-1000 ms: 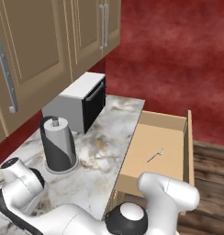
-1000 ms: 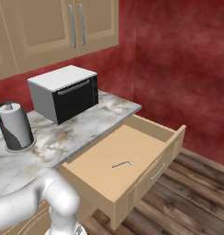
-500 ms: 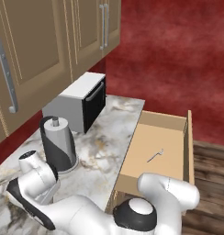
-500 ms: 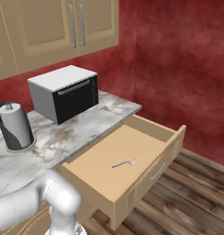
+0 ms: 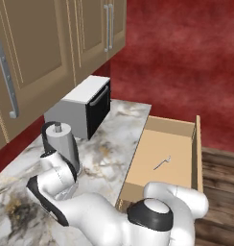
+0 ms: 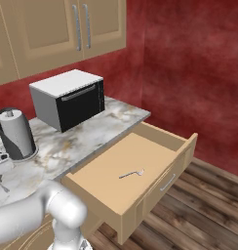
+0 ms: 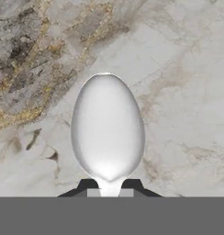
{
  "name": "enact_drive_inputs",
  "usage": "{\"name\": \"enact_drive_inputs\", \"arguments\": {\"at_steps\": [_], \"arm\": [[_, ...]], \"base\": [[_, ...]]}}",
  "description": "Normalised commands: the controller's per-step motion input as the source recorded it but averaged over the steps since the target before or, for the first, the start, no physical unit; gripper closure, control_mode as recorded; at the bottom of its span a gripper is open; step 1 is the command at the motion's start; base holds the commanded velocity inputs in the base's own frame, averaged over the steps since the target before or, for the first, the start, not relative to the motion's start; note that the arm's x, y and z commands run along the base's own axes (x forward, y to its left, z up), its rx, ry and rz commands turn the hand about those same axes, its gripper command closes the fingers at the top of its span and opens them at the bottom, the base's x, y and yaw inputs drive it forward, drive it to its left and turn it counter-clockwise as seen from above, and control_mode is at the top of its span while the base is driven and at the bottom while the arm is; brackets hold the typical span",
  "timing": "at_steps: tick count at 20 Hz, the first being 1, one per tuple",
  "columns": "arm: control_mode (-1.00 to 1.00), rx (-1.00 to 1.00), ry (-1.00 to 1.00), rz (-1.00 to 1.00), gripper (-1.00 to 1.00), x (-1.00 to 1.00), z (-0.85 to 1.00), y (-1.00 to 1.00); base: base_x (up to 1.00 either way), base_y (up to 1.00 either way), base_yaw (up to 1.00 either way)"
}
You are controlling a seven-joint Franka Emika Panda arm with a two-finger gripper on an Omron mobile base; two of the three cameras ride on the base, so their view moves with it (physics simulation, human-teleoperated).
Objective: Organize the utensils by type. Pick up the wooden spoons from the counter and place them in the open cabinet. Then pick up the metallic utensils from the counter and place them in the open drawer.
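Fingers [image 7: 109,192] clamped on metal spoon [image 7: 107,128] — above marble counter [image 7: 178,69] — no legible writing.

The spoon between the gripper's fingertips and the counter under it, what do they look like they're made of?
The silver-grey spoon with the oval bowl looks like metal with a smooth satin finish: even pale grey, soft sheen, no grain. The gripper is shut on its neck. The white-grey counter looks like polished marble, judging by its brown and dark veins, though it could be an imitation.
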Motion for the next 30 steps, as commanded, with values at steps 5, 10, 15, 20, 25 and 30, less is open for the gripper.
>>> {"name": "enact_drive_inputs", "arguments": {"at_steps": [5,10,15,20,25,30], "arm": [[-1.0,0.0,0.0,0.0,1.0,0.46,0.05,-0.46],[-1.0,0.0,0.0,0.0,1.0,0.49,0.14,-0.46],[-1.0,0.0,-0.03,-0.02,1.0,0.39,0.16,-0.4],[-1.0,0.0,-0.06,-0.02,1.0,0.34,0.21,-0.5],[-1.0,0.0,-0.07,-0.02,1.0,0.25,0.16,-0.61],[-1.0,0.0,-0.09,-0.04,1.0,0.29,0.17,-0.55]], "base": [[0.0,0.0,0.0],[0.0,0.0,0.0],[0.0,0.0,0.0],[0.0,0.0,0.0],[0.0,0.0,0.0],[0.0,0.0,0.0]]}}
